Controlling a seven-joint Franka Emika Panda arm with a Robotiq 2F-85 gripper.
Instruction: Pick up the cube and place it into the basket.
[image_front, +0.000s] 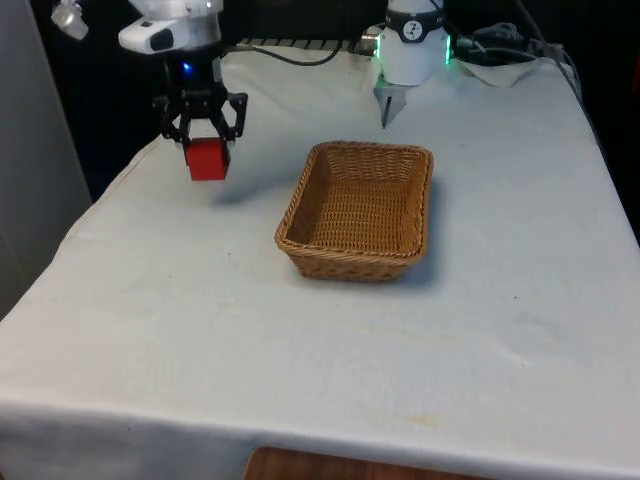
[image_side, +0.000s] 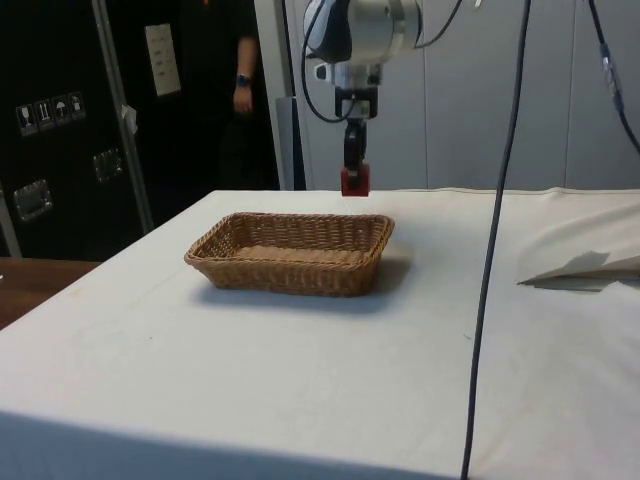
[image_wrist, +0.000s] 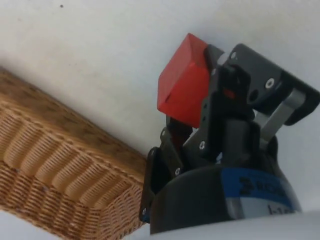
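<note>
My black gripper (image_front: 207, 150) is shut on a red cube (image_front: 208, 159) and holds it in the air above the white cloth, off the front view's left of the wicker basket (image_front: 300, 215). From the side, the cube (image_side: 354, 180) hangs behind the basket's far rim (image_side: 300, 217), a little above it. In the wrist view the cube (image_wrist: 181, 82) sits tilted between the fingers (image_wrist: 212, 107), with the basket's woven wall (image_wrist: 60, 145) beside it. Nothing lies inside the basket.
A black cable (image_side: 495, 240) hangs down across the side view's right. Crumpled cloth (image_side: 585, 265) lies on the table beyond it. A person's arm (image_side: 243, 85) shows by the dark cabinets.
</note>
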